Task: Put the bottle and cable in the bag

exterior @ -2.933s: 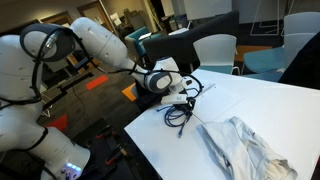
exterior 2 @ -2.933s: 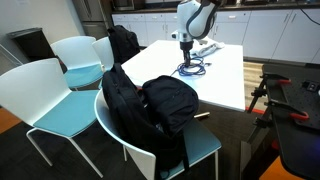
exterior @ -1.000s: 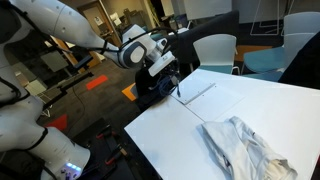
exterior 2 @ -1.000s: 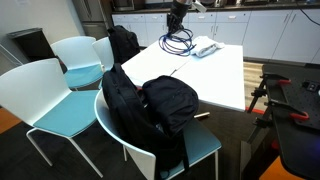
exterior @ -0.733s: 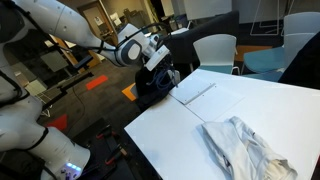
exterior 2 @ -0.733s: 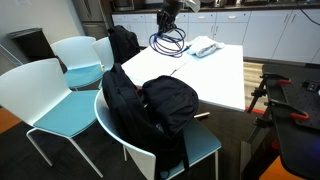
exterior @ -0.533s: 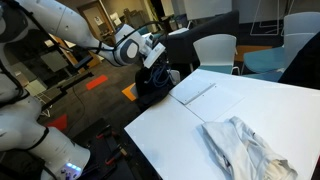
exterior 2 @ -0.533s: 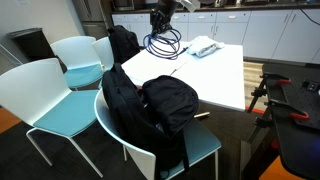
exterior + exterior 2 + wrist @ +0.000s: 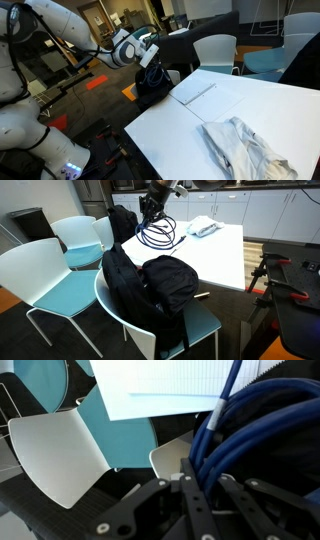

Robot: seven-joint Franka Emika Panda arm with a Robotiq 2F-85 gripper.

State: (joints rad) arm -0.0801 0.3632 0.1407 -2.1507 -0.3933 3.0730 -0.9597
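At the edge of the table [image 9: 215, 260], near the bag [image 9: 122, 225], the jaws are clamped on the dangling cable [image 9: 158, 232].

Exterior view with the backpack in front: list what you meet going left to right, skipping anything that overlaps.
Nearest chair → bag on the far chair → hanging cable → cloth on the table.

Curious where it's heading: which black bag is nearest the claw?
The bag on the far chair, beside the gripper holding the cable; the other bag lies on the near chair, farther off.
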